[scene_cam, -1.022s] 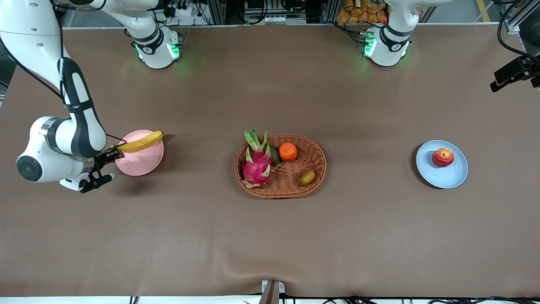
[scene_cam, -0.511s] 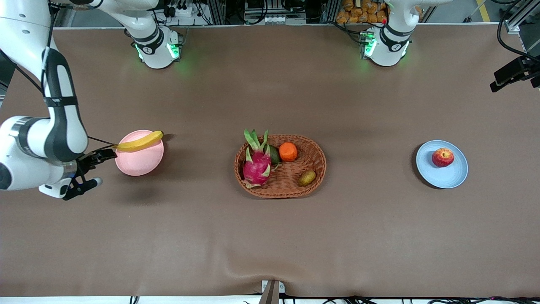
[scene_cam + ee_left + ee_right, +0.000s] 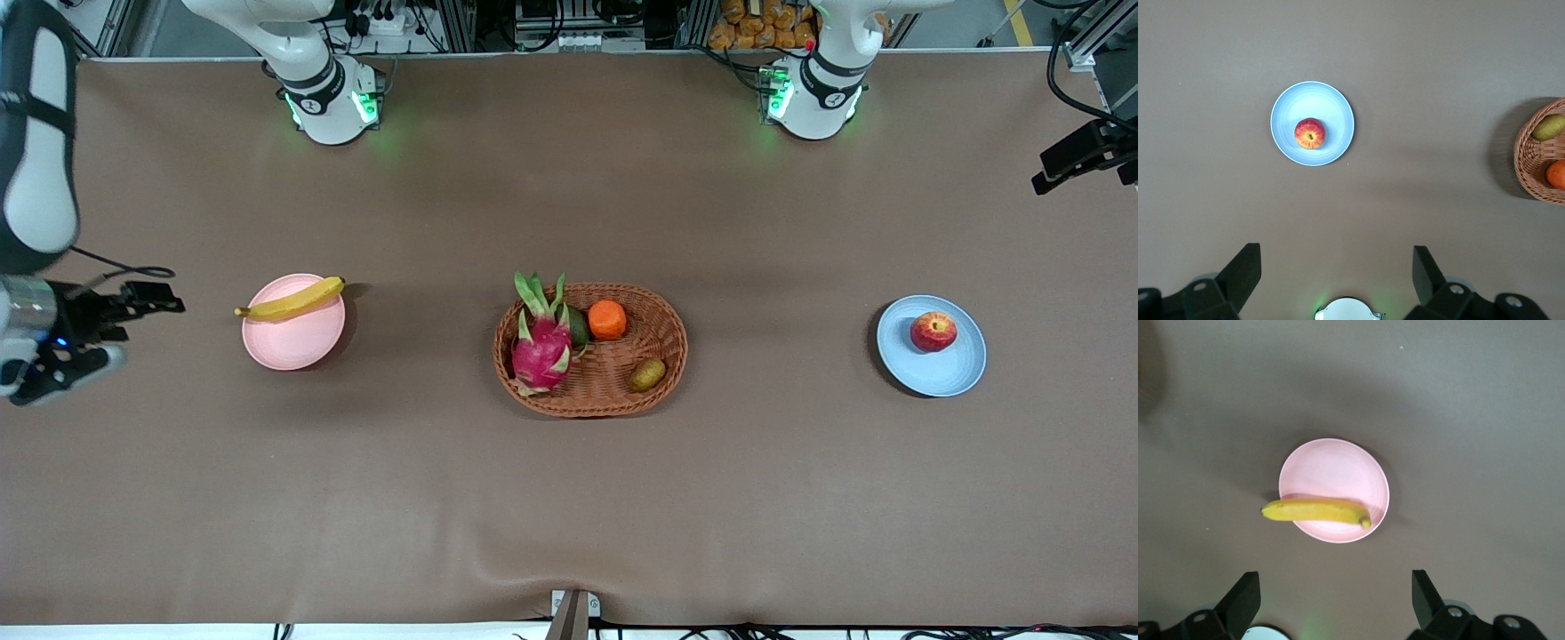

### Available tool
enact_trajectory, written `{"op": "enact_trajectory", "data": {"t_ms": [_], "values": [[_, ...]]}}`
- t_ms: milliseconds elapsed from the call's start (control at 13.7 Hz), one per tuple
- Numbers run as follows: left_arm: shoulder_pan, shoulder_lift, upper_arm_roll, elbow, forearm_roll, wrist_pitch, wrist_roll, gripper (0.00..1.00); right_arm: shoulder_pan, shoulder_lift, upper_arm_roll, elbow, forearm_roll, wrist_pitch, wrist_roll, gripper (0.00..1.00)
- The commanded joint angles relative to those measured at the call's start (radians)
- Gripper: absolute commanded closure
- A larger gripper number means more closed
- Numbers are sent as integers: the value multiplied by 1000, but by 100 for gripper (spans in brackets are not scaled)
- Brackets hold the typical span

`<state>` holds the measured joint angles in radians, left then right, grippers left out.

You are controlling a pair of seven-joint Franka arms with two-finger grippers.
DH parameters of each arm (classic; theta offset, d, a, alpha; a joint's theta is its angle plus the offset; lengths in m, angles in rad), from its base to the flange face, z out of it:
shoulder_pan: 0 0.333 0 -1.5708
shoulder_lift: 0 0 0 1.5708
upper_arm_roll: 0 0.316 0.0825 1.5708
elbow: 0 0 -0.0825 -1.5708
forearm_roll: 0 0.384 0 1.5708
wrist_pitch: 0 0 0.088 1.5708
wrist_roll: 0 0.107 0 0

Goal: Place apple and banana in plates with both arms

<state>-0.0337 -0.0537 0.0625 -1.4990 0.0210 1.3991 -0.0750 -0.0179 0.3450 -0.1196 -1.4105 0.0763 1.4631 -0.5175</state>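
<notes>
– Since both fruits look to be down, is anything left to do?
– Not much, I'd say. Take the wicker basket (image 3: 662,356) as the middle of a dial, twelve toward the robots' bases. The pink plate (image 3: 298,342) sits at nine o'clock, the blue plate (image 3: 942,373) at three, each well apart from the basket.
– And the banana (image 3: 292,300)?
– It lies on the pink plate, across the twelve o'clock part of the rim, with one tip poking out past the edge. It's about as long as the plate is wide, so it bridges the rim rather than settling flat.
– Is the right claw (image 3: 142,331) holding anything?
– No. Its fingers stand wide apart and empty, over bare counter (image 3: 569,498) at nine o'clock of the pink plate, clear of the banana.
– The apple (image 3: 933,332)?
– It's upright on the blue plate, a little toward twelve o'clock of centre. It's round, so the shallow dish keeps it from rolling.
– And the left claw (image 3: 1335,273)?
– It's spread open with nothing in it, high over the counter and looking down on the apple's plate. That arm seems to be waiting.
– What about the rest of the fruit?
– The dragon fruit (image 3: 540,351), orange (image 3: 607,320) and kiwi-like fruit (image 3: 648,374) sit in the basket; they're not part of the job.
</notes>
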Motion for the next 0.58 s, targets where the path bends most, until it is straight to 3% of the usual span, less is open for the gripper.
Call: {"op": "enact_trajectory", "data": {"t_ms": [0,219,511], "values": [[-2,2,-1,6,-7,6,18,0,-8,-99,14,-21,20,-68,162,0],[3,2,-1,5,-7,6,20,0,44,-202,15,-27,16,-141,348,0],[3,2,-3,5,-7,6,20,0,130,-268,15,-38,5,-164,525,0]]}}
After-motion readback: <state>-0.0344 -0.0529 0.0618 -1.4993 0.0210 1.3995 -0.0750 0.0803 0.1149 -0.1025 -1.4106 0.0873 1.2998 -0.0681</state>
